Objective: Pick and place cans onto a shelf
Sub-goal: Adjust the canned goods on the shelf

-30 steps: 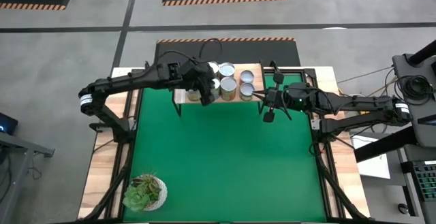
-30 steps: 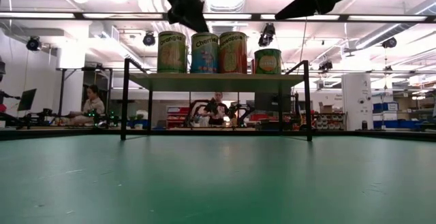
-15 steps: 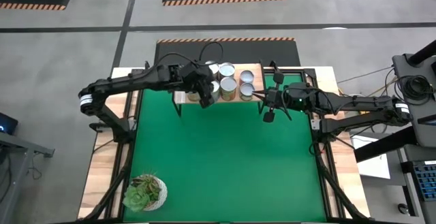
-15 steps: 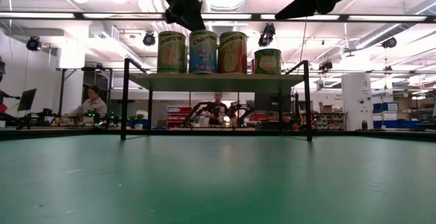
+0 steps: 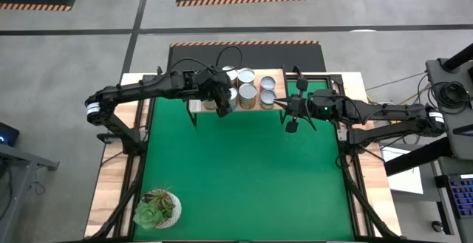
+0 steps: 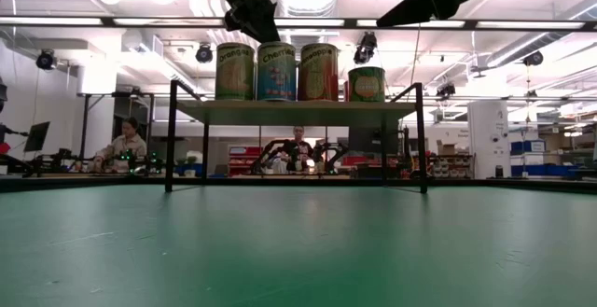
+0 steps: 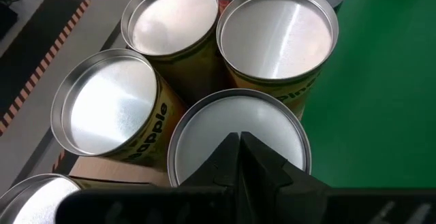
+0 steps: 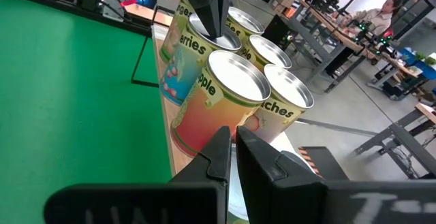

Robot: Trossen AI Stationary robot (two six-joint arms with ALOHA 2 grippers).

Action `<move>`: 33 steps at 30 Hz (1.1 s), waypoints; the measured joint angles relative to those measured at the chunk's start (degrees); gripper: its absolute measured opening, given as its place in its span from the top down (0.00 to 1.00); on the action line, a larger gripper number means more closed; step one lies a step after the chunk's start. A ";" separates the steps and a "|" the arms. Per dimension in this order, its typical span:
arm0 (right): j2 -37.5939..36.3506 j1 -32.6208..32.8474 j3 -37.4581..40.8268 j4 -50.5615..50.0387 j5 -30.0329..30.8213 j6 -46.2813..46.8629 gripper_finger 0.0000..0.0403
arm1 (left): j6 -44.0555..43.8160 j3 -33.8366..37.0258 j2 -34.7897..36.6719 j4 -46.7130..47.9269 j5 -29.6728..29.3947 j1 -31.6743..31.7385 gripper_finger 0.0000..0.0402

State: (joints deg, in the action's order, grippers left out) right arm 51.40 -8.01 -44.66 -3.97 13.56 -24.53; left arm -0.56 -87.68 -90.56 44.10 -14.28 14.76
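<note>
Cans (image 5: 247, 88) clustered on the shelf (image 5: 278, 74) at the bench's (image 5: 236, 176) far edge, left hand (image 5: 222, 104) above their near-left corner, right hand (image 5: 292, 125) just beside the shelf's other end

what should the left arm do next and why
Probably lift the left tool straight up and draw it back toward the green mat. Its fingers look shut and empty just above a can top, and the cans stand upright together on the shelf, so nothing is left to grip there. The right tool waits beside the shelf.
</note>
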 joint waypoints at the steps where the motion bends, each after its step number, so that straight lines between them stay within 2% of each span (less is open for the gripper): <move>1: 0.00 0.00 0.00 0.00 0.00 0.00 0.97 | 0.00 0.00 0.00 0.00 -0.02 0.00 1.00; 11: 0.00 0.00 0.00 0.00 0.00 0.00 0.97 | 0.00 0.02 0.00 0.00 -0.50 0.02 1.00; 15: 0.00 0.00 0.00 0.00 0.02 -0.02 0.97 | 0.09 0.09 0.00 0.32 -4.69 0.04 1.00; 33: 0.00 0.00 -0.02 -0.02 0.00 -0.11 0.97 | 0.68 0.11 0.00 -0.79 -1.66 -0.48 1.00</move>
State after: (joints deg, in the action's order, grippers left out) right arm 51.40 -8.01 -44.69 -3.99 13.56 -24.64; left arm 0.12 -87.57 -90.56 43.31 -15.94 14.28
